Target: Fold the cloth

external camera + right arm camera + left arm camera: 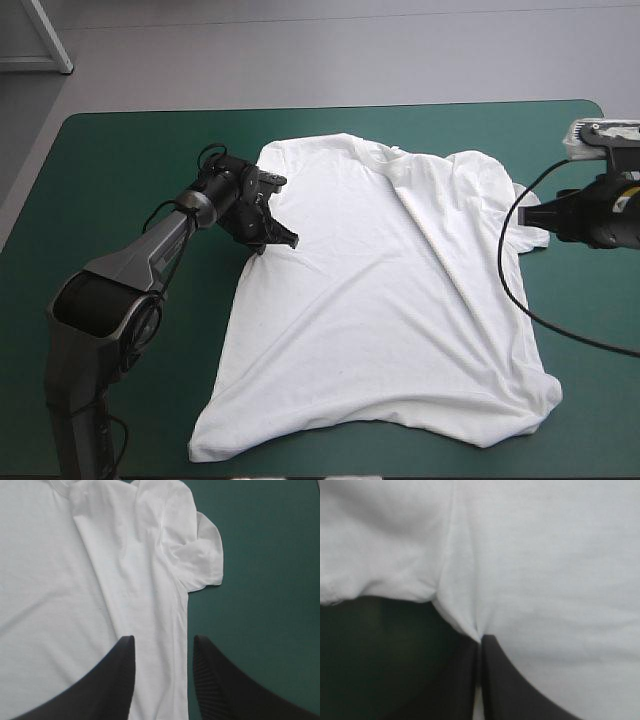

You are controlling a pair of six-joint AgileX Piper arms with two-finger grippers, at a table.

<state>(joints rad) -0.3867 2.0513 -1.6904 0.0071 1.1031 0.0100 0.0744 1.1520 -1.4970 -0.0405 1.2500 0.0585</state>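
Note:
The white T-shirt (380,290) lies spread flat on the teal-green cover, collar (390,152) toward the far edge and hem toward the front. A long raised crease runs from the collar to the right side. My left gripper (288,240) is at the shirt's left edge below the sleeve. In the left wrist view its black fingers (479,645) meet, pinching a pointed pucker of the T-shirt (535,570). My right gripper (528,214) hovers at the shirt's right side by the rumpled right sleeve (200,555). This gripper (163,645) stands open over the T-shirt's side edge (150,610).
Teal-green cover (120,180) shows to the left of the shirt, along the far edge, and in a narrower strip on the right (260,580). The hem's corners lie close to the table's front edge (200,470).

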